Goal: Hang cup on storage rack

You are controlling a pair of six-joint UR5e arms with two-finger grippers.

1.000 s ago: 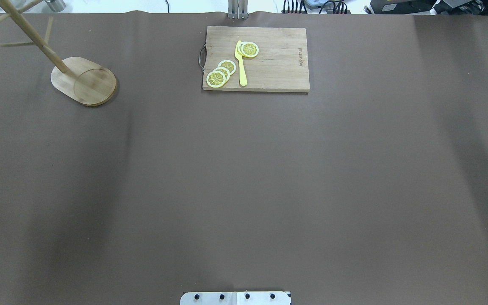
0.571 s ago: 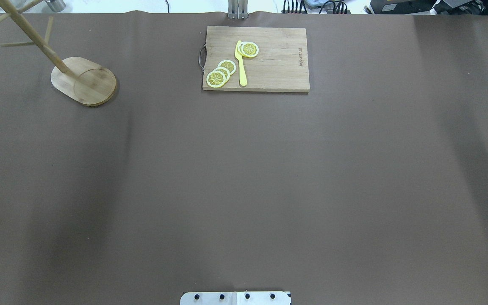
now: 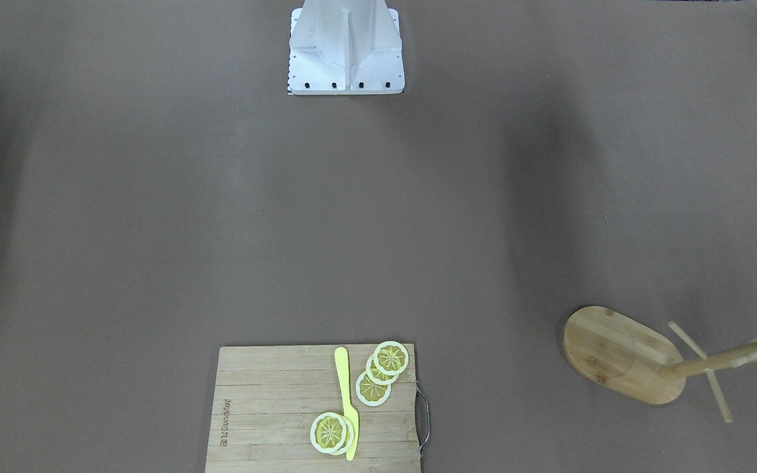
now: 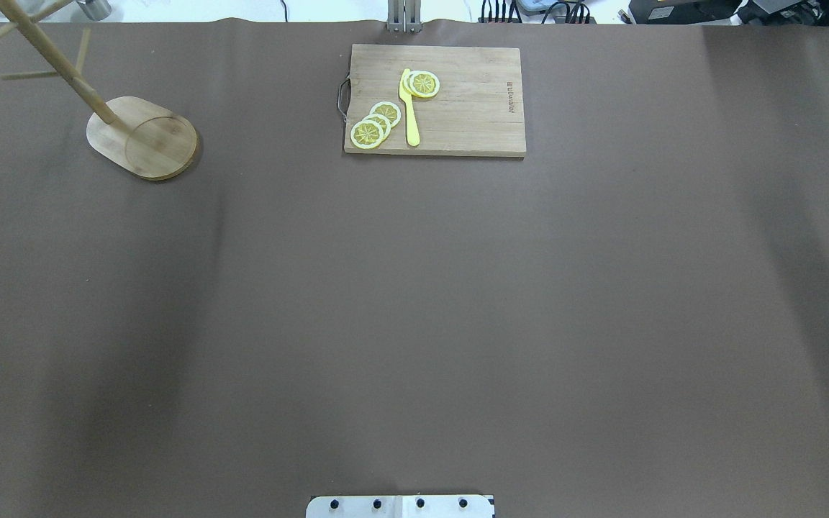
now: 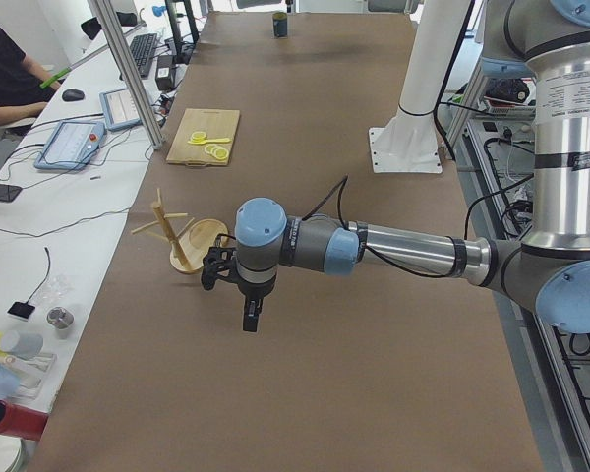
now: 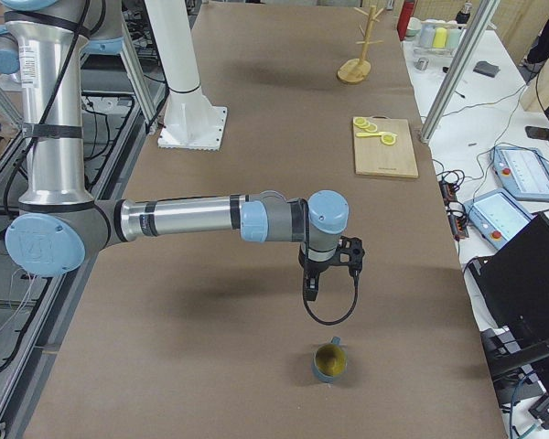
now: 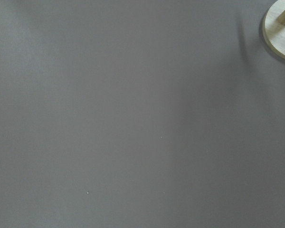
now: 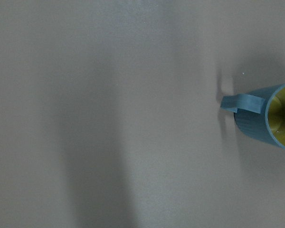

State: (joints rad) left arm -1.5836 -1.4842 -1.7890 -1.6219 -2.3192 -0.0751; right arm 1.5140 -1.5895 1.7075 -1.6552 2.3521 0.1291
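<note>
The dark teal cup (image 6: 329, 363) with a yellowish inside stands upright on the brown table near the robot's right end. It also shows at the right edge of the right wrist view (image 8: 262, 119), handle pointing left. The wooden storage rack (image 4: 142, 137) stands at the far left with bare pegs, and shows in the front view (image 3: 618, 355) too. My right gripper (image 6: 309, 291) hangs above the table, short of the cup. My left gripper (image 5: 250, 317) hangs near the rack (image 5: 182, 236). I cannot tell whether either is open or shut.
A bamboo cutting board (image 4: 468, 108) with lemon slices (image 4: 375, 124) and a yellow knife (image 4: 410, 115) lies at the far middle. The white robot pedestal (image 3: 345, 46) stands at the near edge. A person (image 5: 0, 69) sits at a side desk.
</note>
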